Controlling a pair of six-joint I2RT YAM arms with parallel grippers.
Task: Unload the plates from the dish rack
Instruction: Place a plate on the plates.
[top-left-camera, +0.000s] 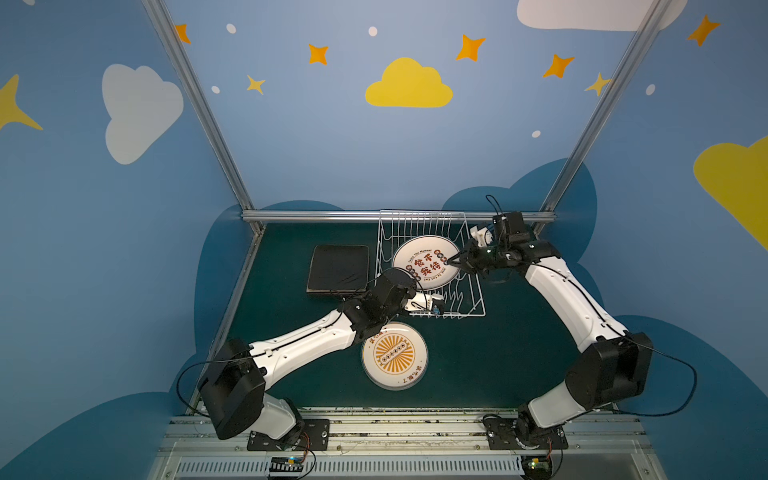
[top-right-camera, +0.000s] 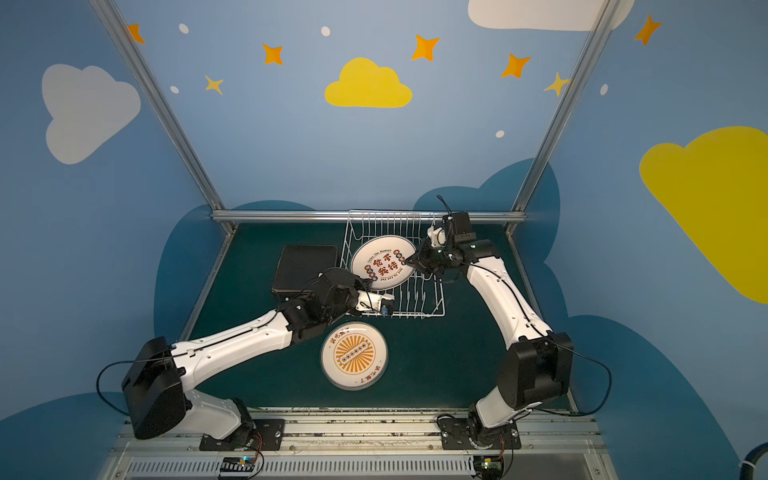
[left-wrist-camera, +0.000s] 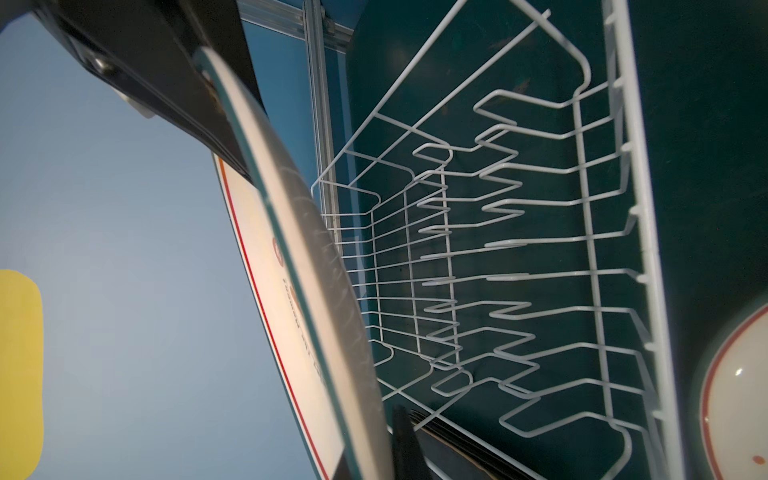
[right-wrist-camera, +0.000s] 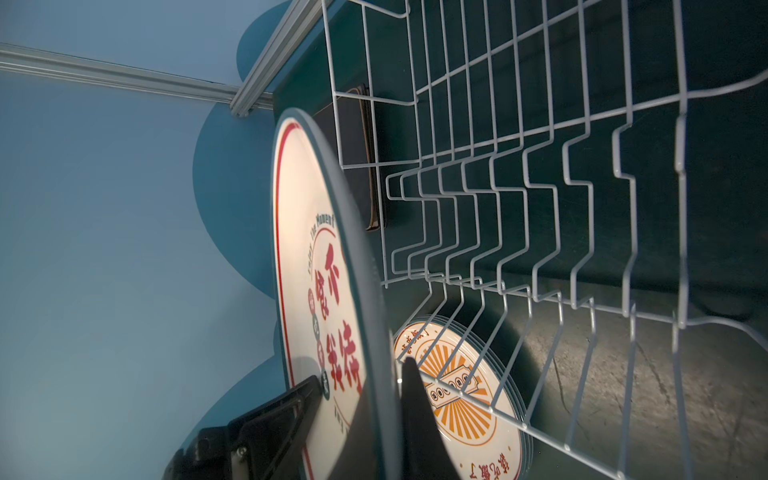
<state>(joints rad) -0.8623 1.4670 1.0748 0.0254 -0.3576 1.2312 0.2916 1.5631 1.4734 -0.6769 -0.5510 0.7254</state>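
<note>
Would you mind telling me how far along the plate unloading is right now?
Done: a square black stack and a round plate stack lie on the table. In hand: the right hand grips the last round plate over the dish rack. Left: setting it down; the rack looks otherwise empty.

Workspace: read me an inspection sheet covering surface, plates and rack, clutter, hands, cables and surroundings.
Surface: dark green mat.
Job's things: dish rack has no plate standing in its prongs; red-lettered plate held over it; sunburst plate stack and black square plates lie on the mat.
Clutter: nothing seen.
Hands: right hand shut on the red-lettered plate's rim; left hand at its opposite rim, grip unclear.
Cables: black loops beside both arm bases, clear of the plates.
Surroundings: blue cloud-painted walls, aluminium frame.
</note>
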